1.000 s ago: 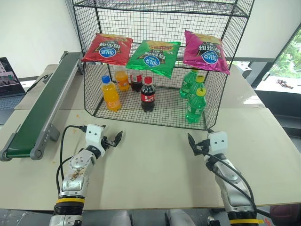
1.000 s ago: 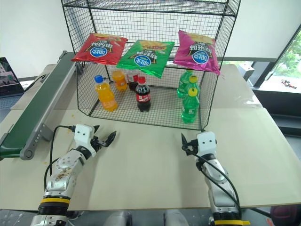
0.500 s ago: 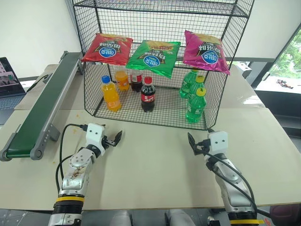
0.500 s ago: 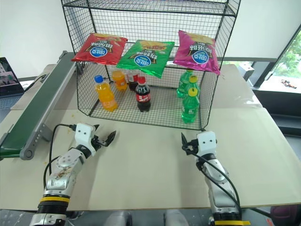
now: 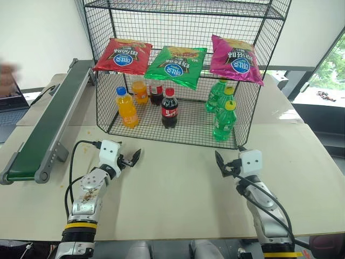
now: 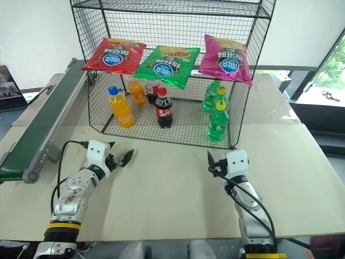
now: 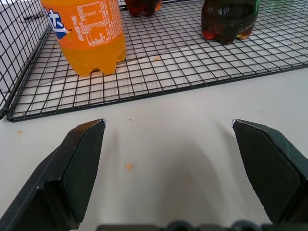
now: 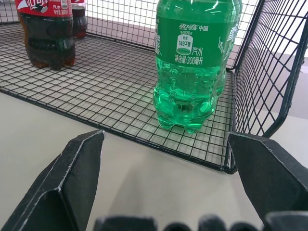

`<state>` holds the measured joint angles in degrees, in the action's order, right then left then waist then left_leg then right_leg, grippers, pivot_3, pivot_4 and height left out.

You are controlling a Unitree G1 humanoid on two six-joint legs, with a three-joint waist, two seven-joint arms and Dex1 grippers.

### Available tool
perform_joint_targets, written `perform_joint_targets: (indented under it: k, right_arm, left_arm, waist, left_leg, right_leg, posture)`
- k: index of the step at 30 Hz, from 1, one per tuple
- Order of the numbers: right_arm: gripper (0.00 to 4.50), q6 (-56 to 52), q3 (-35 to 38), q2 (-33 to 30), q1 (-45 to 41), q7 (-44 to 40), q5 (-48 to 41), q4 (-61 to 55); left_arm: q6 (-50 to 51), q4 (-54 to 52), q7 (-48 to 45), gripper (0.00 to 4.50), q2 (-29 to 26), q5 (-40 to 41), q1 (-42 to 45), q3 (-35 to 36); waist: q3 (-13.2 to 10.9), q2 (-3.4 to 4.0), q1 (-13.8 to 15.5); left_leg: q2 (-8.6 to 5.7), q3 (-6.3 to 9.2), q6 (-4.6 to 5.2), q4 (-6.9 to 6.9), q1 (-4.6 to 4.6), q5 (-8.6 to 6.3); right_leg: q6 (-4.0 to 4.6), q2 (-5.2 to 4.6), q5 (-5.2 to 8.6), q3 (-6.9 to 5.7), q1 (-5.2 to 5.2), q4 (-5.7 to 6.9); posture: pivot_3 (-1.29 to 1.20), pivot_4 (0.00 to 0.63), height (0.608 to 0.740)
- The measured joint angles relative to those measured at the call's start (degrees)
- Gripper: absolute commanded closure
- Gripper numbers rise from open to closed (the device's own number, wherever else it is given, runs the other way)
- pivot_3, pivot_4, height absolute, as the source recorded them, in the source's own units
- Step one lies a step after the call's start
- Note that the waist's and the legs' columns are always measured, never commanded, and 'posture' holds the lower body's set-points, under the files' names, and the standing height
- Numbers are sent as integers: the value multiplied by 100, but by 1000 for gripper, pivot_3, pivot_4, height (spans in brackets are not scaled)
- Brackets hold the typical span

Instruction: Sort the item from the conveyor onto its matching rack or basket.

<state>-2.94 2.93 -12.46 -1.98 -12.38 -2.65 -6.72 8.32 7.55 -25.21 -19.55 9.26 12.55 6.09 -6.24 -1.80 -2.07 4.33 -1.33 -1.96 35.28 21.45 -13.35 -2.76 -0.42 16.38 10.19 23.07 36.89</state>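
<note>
The red chip bag (image 5: 123, 56) lies on the middle tier of the black wire rack (image 5: 188, 16), at its left end. To the left, the dark green conveyor (image 5: 46, 127) runs along the table with nothing on its belt. My left gripper (image 5: 131, 159) hovers open over the table in front of the rack's left part, and its black fingers (image 7: 82, 163) stand wide apart. My right gripper (image 5: 221, 164) is open too, in front of the rack's right corner, with nothing between its fingers (image 8: 77, 178).
A green chip bag (image 5: 177, 66) and a magenta one (image 5: 235, 59) share the tier with the red bag. On the bottom tier stand an orange bottle (image 5: 126, 107), a cola bottle (image 5: 169, 108) and green bottles (image 5: 224, 120). A laptop (image 6: 8, 81) sits far left.
Both arms have kept still. A blurred shape now shows at the far left edge, by the laptop.
</note>
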Motion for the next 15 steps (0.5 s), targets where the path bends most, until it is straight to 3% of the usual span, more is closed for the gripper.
perform_joint_targets:
  k: [15]
  right_arm:
    - [0, 0, -6, 0, 3, -1, 8, 0]
  left_arm:
    - [0, 1, -44, 15, 50, 1, 69, 0]
  waist:
    - [0, 0, -1]
  left_leg:
    - [0, 1, 0, 0, 0, 0]
  right_leg:
    - [0, 0, 0, 0, 0, 0]
  posture:
    - [0, 150, 740]
